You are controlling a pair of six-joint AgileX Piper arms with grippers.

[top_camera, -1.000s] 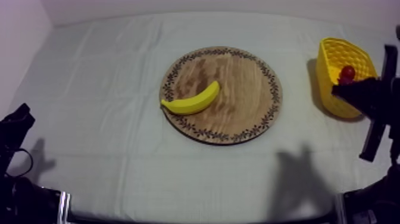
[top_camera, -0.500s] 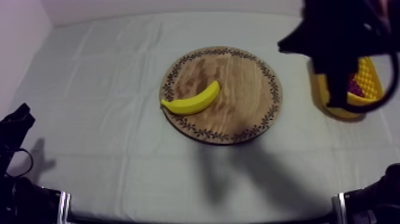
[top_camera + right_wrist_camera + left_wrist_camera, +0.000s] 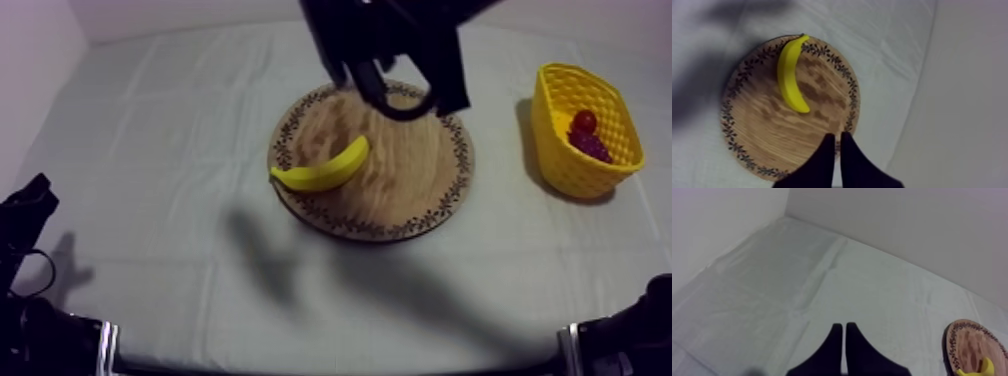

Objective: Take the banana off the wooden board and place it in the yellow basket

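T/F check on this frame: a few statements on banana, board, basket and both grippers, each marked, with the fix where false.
1. The banana lies on the wooden board. True.
2. The right gripper is shut on the banana. False: its fingers lie together on nothing, over the board, apart from the banana.
3. The yellow basket has nothing in it. False: it holds a small red fruit and grapes.
4. The left gripper is shut on nothing, over the bare cloth. True.
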